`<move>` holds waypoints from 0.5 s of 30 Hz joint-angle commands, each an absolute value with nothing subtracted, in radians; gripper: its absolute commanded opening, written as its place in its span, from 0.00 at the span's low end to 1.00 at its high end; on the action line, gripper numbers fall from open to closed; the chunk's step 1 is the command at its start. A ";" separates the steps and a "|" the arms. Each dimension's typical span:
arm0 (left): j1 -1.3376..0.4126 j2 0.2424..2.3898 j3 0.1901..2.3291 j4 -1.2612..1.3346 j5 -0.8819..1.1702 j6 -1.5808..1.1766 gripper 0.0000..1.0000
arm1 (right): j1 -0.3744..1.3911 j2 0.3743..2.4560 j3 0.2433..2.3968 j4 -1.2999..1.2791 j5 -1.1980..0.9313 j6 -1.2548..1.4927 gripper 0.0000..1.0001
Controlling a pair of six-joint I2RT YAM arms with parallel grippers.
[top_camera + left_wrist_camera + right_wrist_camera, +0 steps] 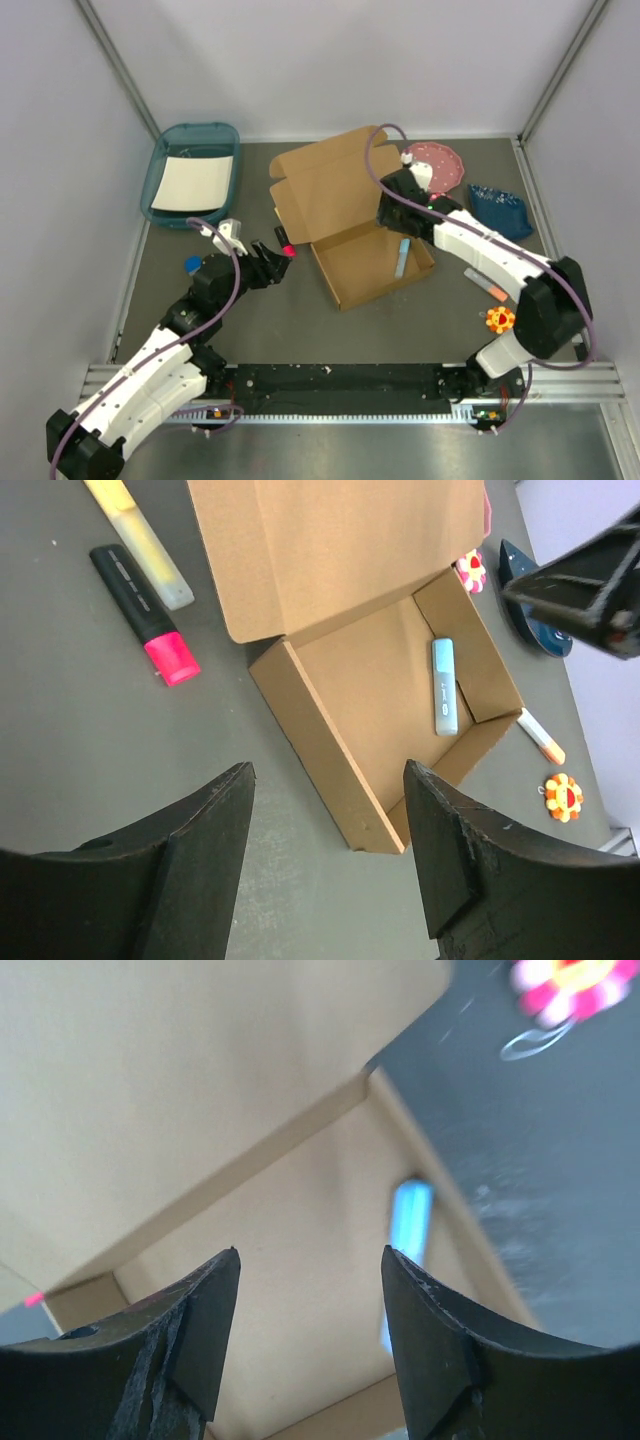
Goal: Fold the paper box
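The box (350, 215) sits near the middle of the table, a little toward the far side. Its tray is already formed with the four walls up, and the lid is thrown open toward the back. A blue marker (402, 258) lies inside on the tray floor.

The right gripper (310, 1260) hangs over the rear of the tray by the lid's hinge, jaws spread with nothing between them. The left gripper (328, 770) waits near the box's left side, also spread and empty.

We judge that closing the lid is what remains. To do it well, we would take the lid by its far edge and swing it forward about the crease. We would steady the front wall with the left arm so the light tray does not skate away, and guide the side ears inside the walls rather than over them. The marker lies low enough that it should not block the lid.

A pink marker (145, 615) and a yellow highlighter (140, 540) lie left of the box. Further out are a teal tray (165, 165) holding paper (195, 180), a pink plate (445, 165), a blue cloth (500, 210), an orange pen (485, 283) and a flower toy (499, 319).

The table (270, 320) is dark grey and matte, a little scuffed, and pale walls (60, 150) enclose it on three sides.
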State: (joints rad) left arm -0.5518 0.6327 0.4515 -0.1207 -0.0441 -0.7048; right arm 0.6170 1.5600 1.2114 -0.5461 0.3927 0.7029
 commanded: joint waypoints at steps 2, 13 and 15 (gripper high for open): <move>-0.555 0.618 0.505 -0.104 -0.120 -0.658 0.67 | 0.511 1.459 1.197 -0.519 0.527 0.525 0.59; -0.554 0.546 0.531 -0.162 -0.279 -0.630 0.68 | 0.308 1.342 0.839 -0.285 0.416 0.687 0.50; -0.554 0.551 0.537 -0.170 -0.333 -0.630 0.68 | 0.299 1.370 0.836 -0.290 0.390 0.707 0.43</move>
